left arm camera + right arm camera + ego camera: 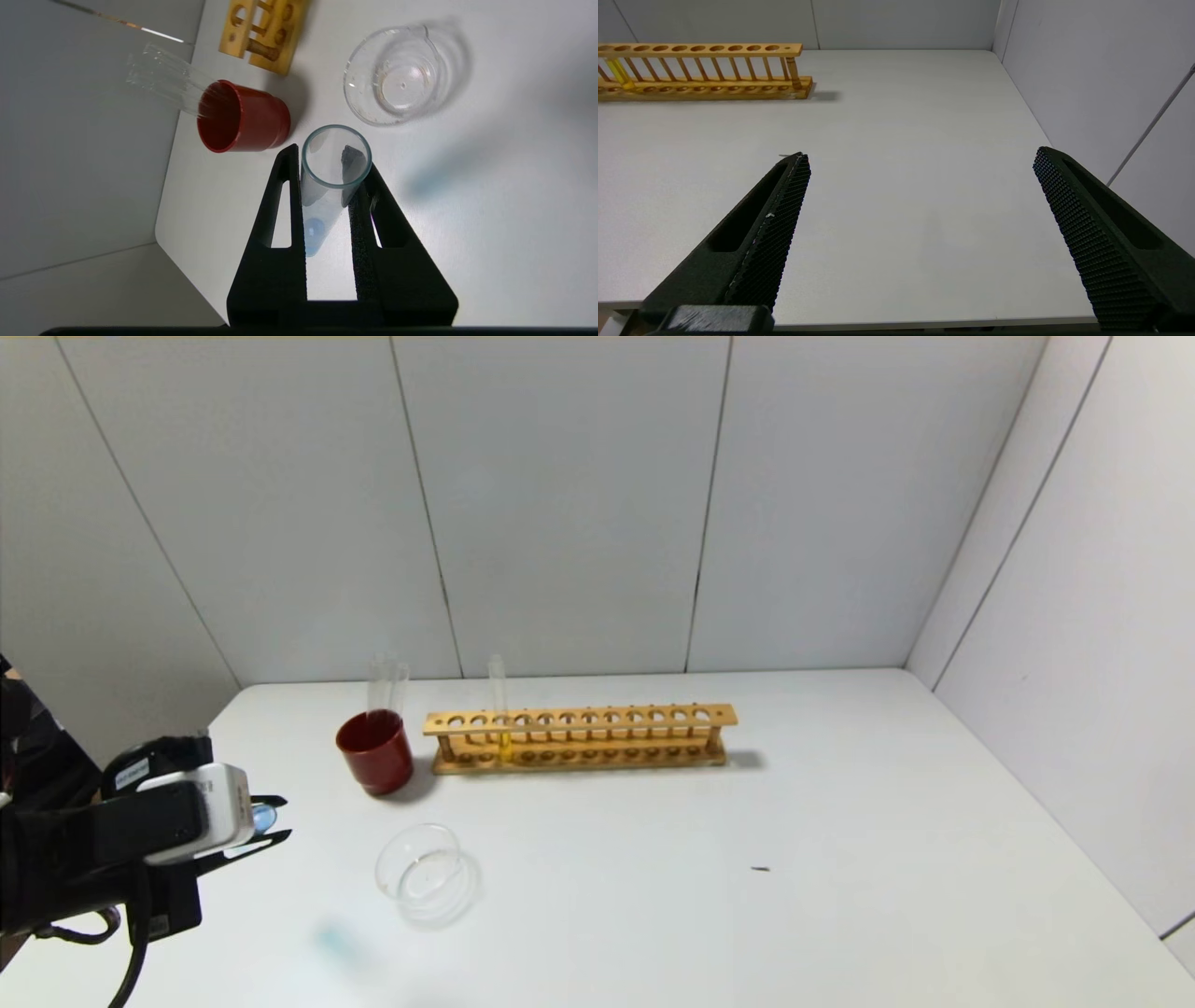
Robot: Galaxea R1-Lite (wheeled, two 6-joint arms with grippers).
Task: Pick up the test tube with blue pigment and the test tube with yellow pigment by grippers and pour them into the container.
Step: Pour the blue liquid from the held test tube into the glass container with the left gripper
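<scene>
My left gripper [271,821] is shut on the test tube with blue pigment [327,186], held above the table's left side; the blue liquid sits at the tube's round end [312,233], and shows between the fingertips in the head view [263,818]. The clear glass container [422,873] lies on the table to the right of that gripper, and shows empty in the left wrist view [397,74]. The test tube with yellow pigment [499,714] stands upright in the wooden rack [579,737]; its yellow liquid shows in the right wrist view [619,72]. My right gripper [920,163] is open and empty over the table's right front.
A dark red cup [375,751] with colourless clear tubes [387,683] in it stands left of the rack, behind the container. A small dark speck [761,869] lies on the table to the right. Grey walls close the table at the back and right.
</scene>
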